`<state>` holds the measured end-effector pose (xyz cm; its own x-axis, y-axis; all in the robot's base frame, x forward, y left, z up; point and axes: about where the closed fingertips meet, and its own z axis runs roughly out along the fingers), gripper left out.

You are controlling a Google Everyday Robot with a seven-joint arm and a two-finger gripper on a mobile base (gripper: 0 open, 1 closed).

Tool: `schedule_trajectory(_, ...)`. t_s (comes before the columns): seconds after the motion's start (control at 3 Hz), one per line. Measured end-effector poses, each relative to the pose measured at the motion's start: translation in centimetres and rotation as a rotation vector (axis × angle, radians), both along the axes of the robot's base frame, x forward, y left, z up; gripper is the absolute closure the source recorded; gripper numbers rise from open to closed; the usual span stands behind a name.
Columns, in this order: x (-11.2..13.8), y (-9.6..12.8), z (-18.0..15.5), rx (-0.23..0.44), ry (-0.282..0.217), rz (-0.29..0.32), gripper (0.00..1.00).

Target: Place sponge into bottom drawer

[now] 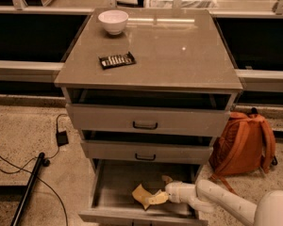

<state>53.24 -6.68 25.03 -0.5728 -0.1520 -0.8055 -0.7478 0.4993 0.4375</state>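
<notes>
Reaching into open bottom drawer [108, 185], hand [157, 198] at sponge [140, 194] inside

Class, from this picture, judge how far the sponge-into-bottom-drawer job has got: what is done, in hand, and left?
Done: the bottom drawer stands open and the sponge is inside it. In hand: the gripper is in the drawer, right against the sponge. Left: releasing the sponge, if not yet done, and drawing the arm out.

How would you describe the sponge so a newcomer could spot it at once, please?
On the grey cabinet, the bottom drawer stands open. Inside, at the gripper, is the sponge: pale yellow, unlike the dark packet and white bowl on top.
</notes>
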Motion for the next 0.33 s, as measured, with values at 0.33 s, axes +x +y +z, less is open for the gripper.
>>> schedule_trajectory(0.33,0.0,0.0,0.0,0.0,0.0,0.0,0.0)
